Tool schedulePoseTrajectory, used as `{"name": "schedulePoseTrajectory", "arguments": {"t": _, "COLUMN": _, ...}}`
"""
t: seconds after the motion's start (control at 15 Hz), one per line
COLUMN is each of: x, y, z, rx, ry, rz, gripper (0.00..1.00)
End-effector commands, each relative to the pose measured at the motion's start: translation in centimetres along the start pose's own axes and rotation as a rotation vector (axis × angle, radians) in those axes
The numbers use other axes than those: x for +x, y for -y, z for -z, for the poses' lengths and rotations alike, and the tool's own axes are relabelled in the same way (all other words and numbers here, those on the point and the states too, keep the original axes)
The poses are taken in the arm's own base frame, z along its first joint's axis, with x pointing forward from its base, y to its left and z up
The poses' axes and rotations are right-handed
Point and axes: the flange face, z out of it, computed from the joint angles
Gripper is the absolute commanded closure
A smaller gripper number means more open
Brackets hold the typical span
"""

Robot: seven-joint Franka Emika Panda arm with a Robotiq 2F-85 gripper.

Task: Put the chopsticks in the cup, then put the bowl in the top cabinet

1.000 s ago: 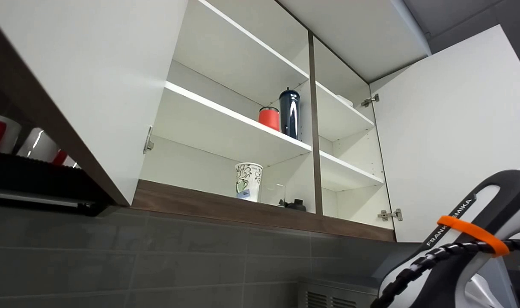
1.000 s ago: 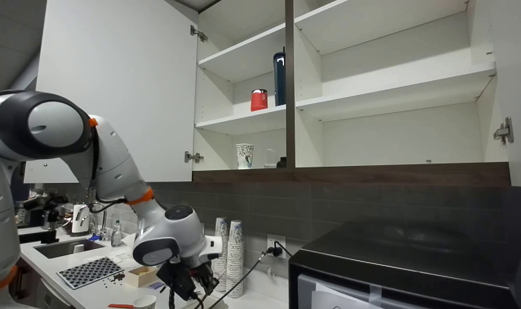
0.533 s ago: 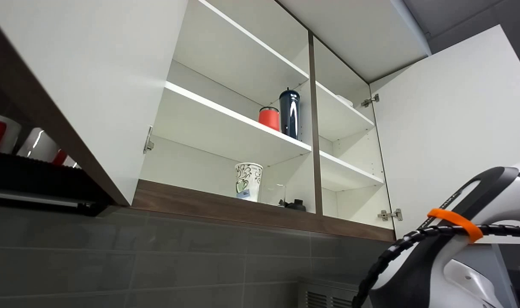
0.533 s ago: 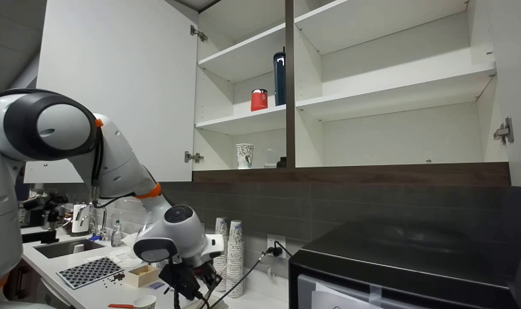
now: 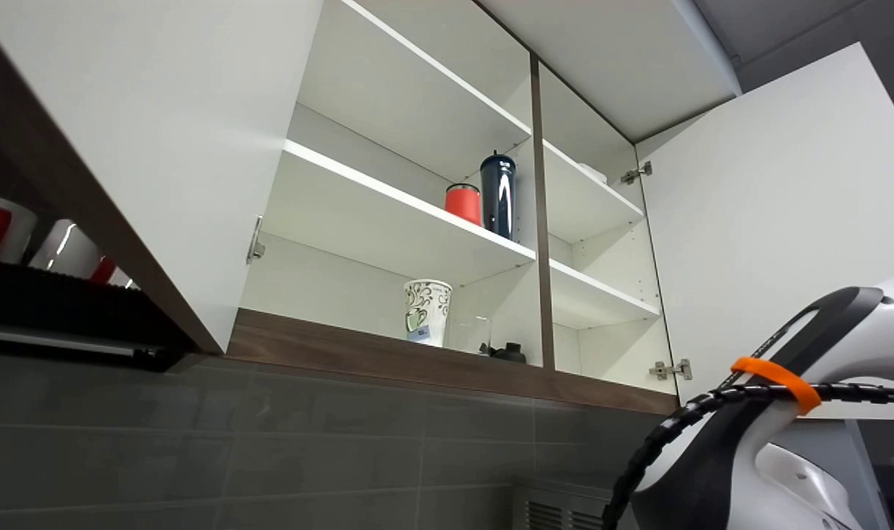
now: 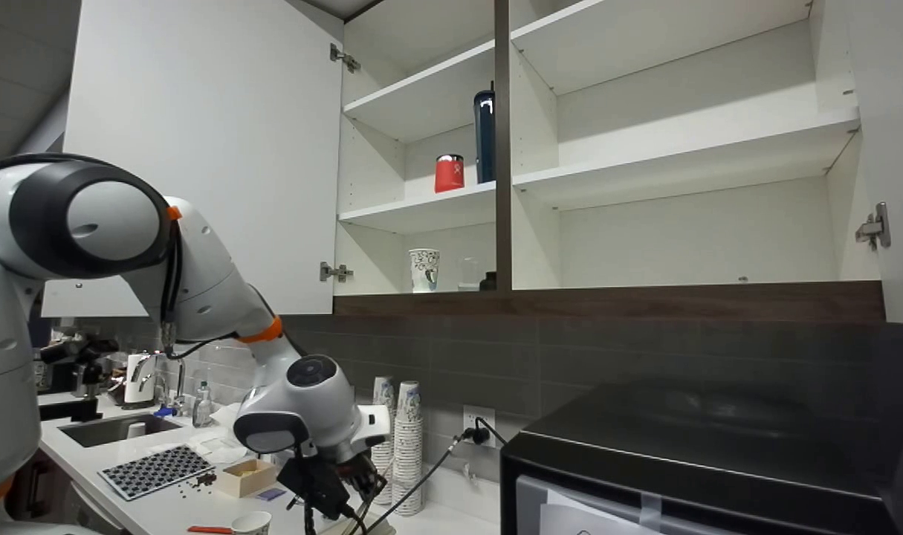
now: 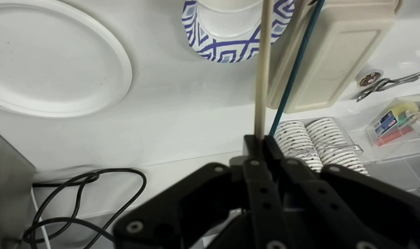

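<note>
gripper [image 7: 262,141] pinches a pale chopstick [image 7: 263,69] in its jaws, over the white countertop [image 7: 178,93]; a thin teal stick [image 7: 296,65] slants just beside it, and whether that is held too cannot be told. the top cabinet [image 6: 689,301] stands wide open in both exterior views.

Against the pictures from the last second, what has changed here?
The arm has shifted slightly rightward in an exterior view, the gripper edging along with it. The gripper is shut on the chopsticks; no new grip or release shows. The red cup, dark bottle and paper cup in the open top cabinet stayed put.
</note>
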Motion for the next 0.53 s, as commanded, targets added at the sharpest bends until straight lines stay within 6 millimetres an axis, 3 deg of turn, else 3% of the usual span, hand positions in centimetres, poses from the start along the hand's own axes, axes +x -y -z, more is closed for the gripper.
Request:
{"name": "schedulePoseTrajectory", "arguments": {"t": 0.0, "x": 0.44, "y": 0.14, "z": -0.20, "rx": 0.045, "ry": 0.006, "rz": 0.020, "gripper": 0.98}}
{"name": "schedulePoseTrajectory", "arguments": {"t": 0.47, "x": 0.34, "y": -0.03, "z": 0.13, "rx": 0.094, "ry": -0.020, "rz": 0.065, "gripper": 0.98}}
